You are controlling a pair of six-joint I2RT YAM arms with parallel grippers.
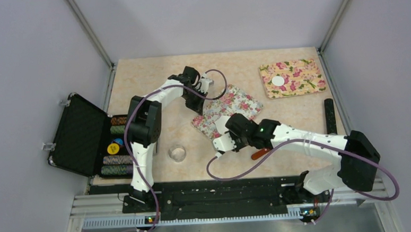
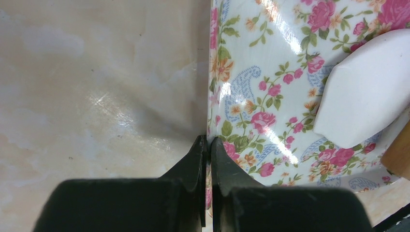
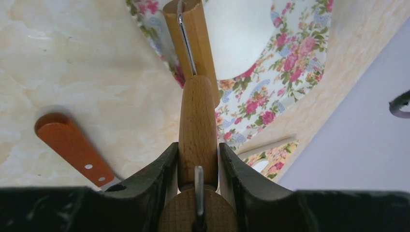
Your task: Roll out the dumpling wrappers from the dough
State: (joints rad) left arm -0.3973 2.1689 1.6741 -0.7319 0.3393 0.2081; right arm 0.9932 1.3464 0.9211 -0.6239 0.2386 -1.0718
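Left gripper (image 2: pixel 209 145) is clenched on the mat (image 2: pixel 261 96) edge. Right gripper (image 3: pixel 198 152) grasps a roller handle (image 3: pixel 197 116), whose long axis points straight out at the dough (image 3: pixel 239 34). The dough lies flattened mid-mat, cut off in both wrist views and partly hidden under the right arm from above. One wrapper (image 1: pixel 278 81) sits on a second mat (image 1: pixel 300 85) at the table's (image 1: pixel 137 77) far right corner.

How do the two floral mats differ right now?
The near mat is white-ground, the far mat yellow. The near mat is pinched at its edge by the left gripper; the far mat lies untouched. The near mat carries dough at the wooden roller; the far mat a flat disc. Both are floral rectangles.
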